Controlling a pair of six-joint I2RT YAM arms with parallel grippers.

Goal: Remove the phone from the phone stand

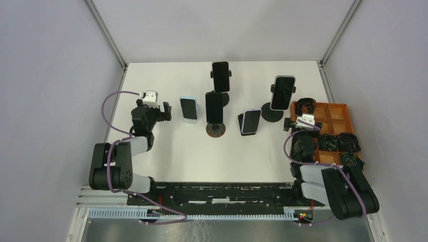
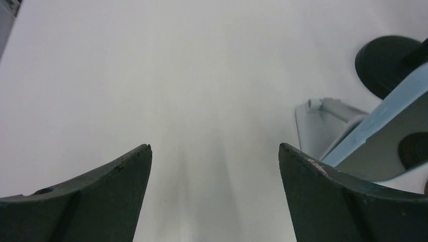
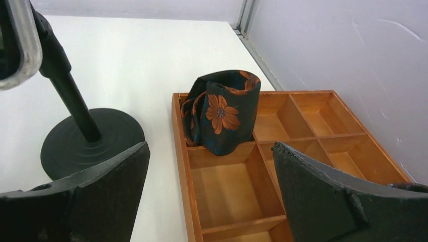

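Note:
Several phones stand on the white table. A light blue phone [image 1: 189,108] leans on a white stand; it also shows at the right of the left wrist view [image 2: 388,136] on that stand [image 2: 323,126]. Black phones sit on black stands at the back [image 1: 220,75] and at the right [image 1: 282,92], and on a brown-based stand in the middle; another [image 1: 251,121] leans on a low stand. My left gripper [image 1: 151,107] [image 2: 214,148] is open and empty, just left of the blue phone. My right gripper [image 1: 303,115] [image 3: 209,146] is open and empty, between the right stand's base [image 3: 91,141] and a tray.
A wooden compartment tray [image 1: 348,113] [image 3: 176,131] lies at the right edge, with a rolled flowered tie [image 3: 222,111] in its far left cell and dark rolled items [image 1: 338,142] in nearer cells. Grey walls enclose the table on three sides.

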